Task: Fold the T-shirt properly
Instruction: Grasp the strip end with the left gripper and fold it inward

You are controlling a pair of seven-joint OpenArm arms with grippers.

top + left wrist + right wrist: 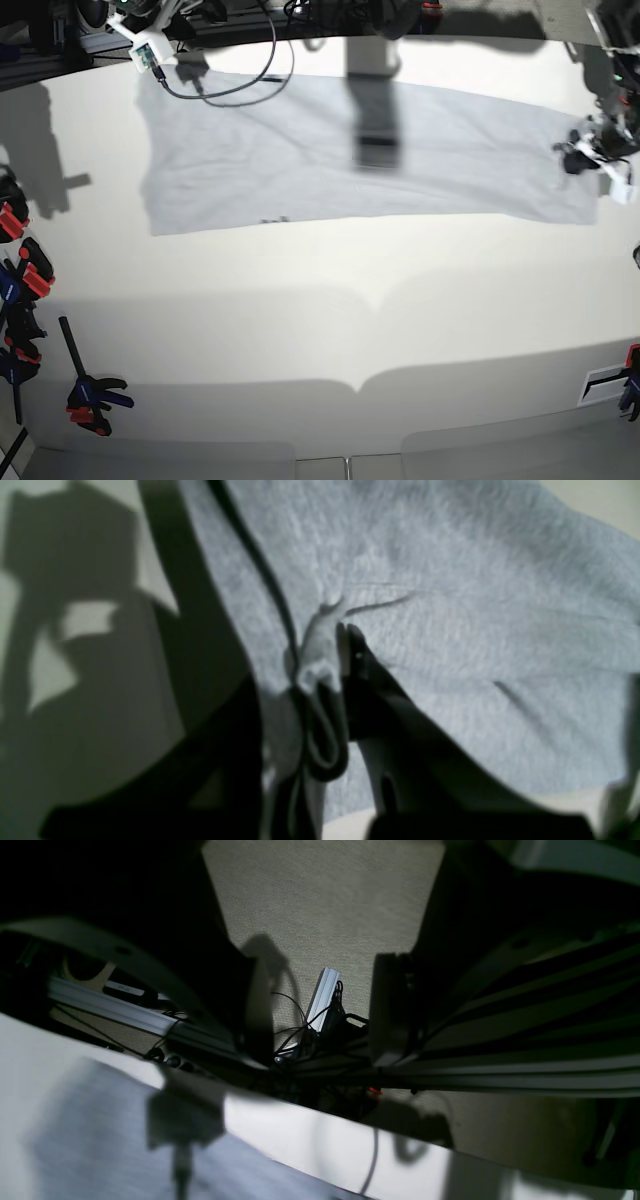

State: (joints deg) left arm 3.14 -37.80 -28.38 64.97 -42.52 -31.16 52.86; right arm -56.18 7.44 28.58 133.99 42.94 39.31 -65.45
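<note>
White table, bare across the near half. T-shirt spread flat as a long grey band across the far half, plain side up, far-left corner near the table's far-left edge, right end at the right edge; small dark marks showing at the near hem left of centre. Shadow of overhead hardware lying across the cloth at centre.

Left gripper at the right end of the shirt, fingers clamped together on a pinched ridge of the grey cloth, creases radiating from the pinch. Same gripper seen in base view over the shirt's right edge.

Right gripper at the far-left corner, above the table edge, fingers well apart with nothing between them; floor and cables visible through the gap. Shirt below and apart from the fingers.

Clamps along the left table edge. Cable looping over the far-left cloth.
</note>
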